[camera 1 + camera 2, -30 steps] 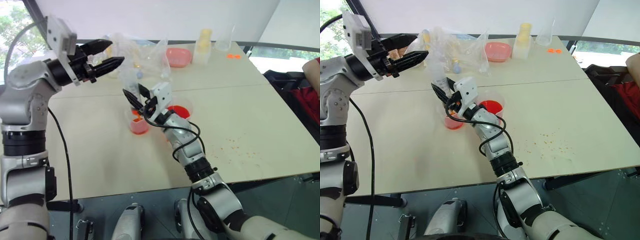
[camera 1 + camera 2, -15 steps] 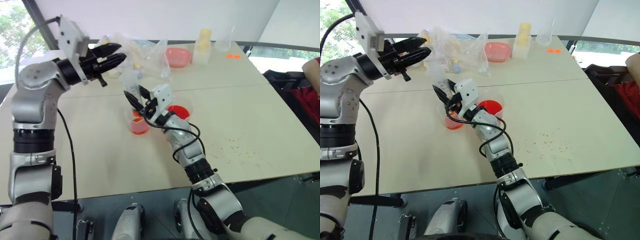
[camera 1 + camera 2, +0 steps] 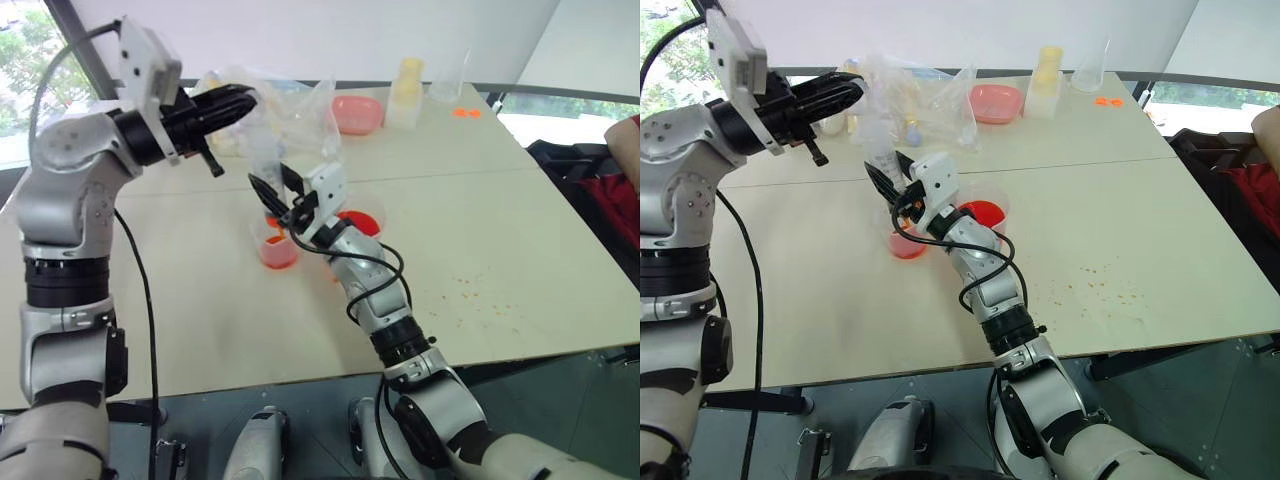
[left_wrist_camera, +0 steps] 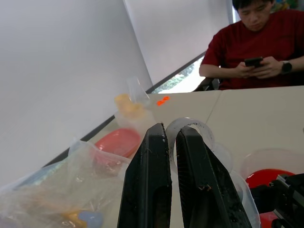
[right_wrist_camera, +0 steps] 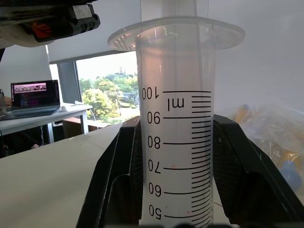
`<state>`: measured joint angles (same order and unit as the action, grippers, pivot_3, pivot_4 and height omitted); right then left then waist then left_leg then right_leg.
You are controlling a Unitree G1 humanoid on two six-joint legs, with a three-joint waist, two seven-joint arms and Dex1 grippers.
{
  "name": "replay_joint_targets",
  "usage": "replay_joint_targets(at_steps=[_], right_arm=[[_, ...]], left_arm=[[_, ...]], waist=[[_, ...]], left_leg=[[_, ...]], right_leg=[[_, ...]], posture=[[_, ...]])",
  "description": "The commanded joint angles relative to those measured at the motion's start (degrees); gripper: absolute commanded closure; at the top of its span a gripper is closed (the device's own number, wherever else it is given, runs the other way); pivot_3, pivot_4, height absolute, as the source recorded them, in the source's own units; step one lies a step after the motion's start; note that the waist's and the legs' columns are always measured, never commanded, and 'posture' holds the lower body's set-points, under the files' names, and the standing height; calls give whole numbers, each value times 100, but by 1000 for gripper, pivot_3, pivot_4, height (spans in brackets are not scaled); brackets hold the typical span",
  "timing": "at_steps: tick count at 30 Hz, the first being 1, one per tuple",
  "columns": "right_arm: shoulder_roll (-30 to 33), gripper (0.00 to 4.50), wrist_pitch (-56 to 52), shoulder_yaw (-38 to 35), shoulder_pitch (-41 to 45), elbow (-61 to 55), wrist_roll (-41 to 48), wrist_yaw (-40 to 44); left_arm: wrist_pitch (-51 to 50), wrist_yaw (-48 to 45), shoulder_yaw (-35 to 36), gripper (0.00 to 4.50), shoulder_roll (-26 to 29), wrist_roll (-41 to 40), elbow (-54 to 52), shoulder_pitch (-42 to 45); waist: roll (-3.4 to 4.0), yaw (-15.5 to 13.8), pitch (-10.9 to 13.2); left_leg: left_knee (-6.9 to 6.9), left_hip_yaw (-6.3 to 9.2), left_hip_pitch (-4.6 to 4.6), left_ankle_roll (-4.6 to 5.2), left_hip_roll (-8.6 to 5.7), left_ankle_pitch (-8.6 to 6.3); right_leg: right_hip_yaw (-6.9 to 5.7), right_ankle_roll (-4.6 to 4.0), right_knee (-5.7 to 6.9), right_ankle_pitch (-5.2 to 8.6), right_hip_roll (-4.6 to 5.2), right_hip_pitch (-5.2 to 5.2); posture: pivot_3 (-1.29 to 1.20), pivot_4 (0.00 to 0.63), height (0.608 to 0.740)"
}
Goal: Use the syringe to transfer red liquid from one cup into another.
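Both grippers are clenched: the right gripper [image 3: 274, 188] holds the syringe [image 5: 175, 142] upright over the small cup [image 3: 277, 248], and the left gripper [image 4: 172, 137] apparently pinches its plunger top.

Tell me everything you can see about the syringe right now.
The syringe is a large clear plastic barrel with black graduation marks labelled in ml, running from 50 up to 100, and a wide round flange at the top. It stands roughly upright over the small cup of red liquid, and its lower end is hidden. The right hand is shut on the barrel, one black finger on each side. The left hand, fingers shut, is at the clear plunger ring on top.
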<state>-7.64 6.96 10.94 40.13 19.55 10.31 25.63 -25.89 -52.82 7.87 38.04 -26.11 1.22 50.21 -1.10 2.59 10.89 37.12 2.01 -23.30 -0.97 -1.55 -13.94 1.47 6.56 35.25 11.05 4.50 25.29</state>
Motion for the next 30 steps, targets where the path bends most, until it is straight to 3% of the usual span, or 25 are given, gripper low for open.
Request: replay_joint_targets(at_steps=[1,20,27,30], right_arm=[[-266,3107,-39,65,104,-761,131,-32],[-335,3107,-515,-30,202,-1429,228,-122],[-341,3107,-611,-18,164,-1563,289,-141],[-344,3107,-752,-59,216,-1728,405,-198]], left_arm=[[-225,-126,-122,4447,-174,-300,-242,-172],[-231,-249,-403,4447,-301,-55,-356,-670],[-515,176,401,1844,-240,-546,-101,-279],[-772,204,784,1844,1,-873,-72,-255]], waist=[[0,-8,0],[0,-9,0],[0,-2,0],[1,16,0]], left_leg=[[0,0,0,0,0,0],[1,0,-1,0,0,0],[1,1,-1,0,1,0],[-1,0,1,0,2,0]], right_leg=[[0,0,0,0,0,0],[0,0,-1,0,1,-1],[-1,0,0,0,1,0],[-1,0,1,0,0,2]], posture=[[0,150,740],[0,150,740],[0,150,740],[0,150,740]])
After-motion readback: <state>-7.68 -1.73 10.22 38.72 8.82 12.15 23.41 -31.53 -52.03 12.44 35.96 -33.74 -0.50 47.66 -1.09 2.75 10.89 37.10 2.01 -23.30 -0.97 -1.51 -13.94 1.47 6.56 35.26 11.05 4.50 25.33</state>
